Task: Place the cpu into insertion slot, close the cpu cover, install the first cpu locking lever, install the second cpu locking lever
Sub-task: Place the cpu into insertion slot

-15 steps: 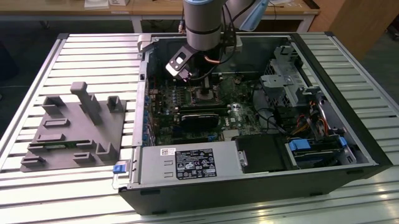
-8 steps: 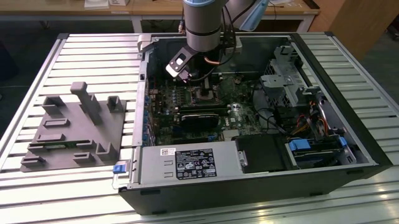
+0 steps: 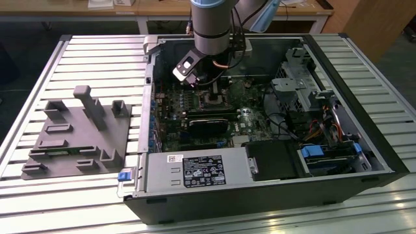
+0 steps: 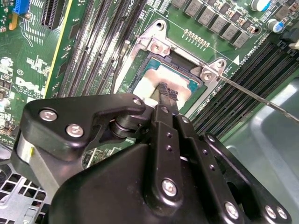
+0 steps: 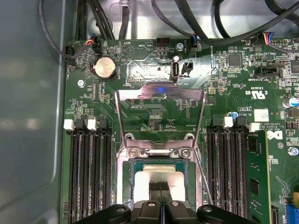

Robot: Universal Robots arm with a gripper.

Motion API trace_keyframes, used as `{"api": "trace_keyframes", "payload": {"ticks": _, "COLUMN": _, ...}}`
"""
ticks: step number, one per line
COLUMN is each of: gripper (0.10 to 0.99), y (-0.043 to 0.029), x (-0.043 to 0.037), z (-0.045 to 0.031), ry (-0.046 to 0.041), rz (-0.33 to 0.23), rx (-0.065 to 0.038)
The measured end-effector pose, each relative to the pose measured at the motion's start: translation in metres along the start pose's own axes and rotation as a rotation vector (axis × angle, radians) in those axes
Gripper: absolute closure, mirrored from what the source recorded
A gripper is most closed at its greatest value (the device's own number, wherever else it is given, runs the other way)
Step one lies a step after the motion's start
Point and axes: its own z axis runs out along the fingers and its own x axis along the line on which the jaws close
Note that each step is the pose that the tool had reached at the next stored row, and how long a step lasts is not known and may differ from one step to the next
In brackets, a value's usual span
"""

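First wrist view: tool over cpu

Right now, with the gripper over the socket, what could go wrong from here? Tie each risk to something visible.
1. The gripper sits at the cpu in the insertion slot; if the chip lies tilted, pressing could damage the socket.
2. The cpu cover stands open at the socket's edge, so a careless sweep might catch it.
3. The thin locking lever juts out next to the socket and could snag.
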Motion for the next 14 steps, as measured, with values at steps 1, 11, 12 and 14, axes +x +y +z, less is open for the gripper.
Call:
{"api": "trace_keyframes", "payload": {"ticks": 1, "gripper": 0.98, "y": 0.0, "x": 0.0, "z": 0.0, "ry": 0.0, "rz": 0.0, "rx": 0.0}}
{"api": "trace_keyframes", "payload": {"ticks": 11, "gripper": 0.98, "y": -0.0001, "x": 0.0, "z": 0.0016, "ry": 0.0002, "rz": 0.0, "rx": 0.0}}
{"api": "trace_keyframes", "payload": {"ticks": 12, "gripper": 0.98, "y": -0.0001, "x": 0.0, "z": 0.0015, "ry": 0.0003, "rz": 0.0, "rx": 0.0}}
{"api": "trace_keyframes", "payload": {"ticks": 14, "gripper": 0.98, "y": 0.0, "x": 0.0001, "z": 0.0008, "ry": 0.001, "rz": 0.0, "rx": -0.001}}
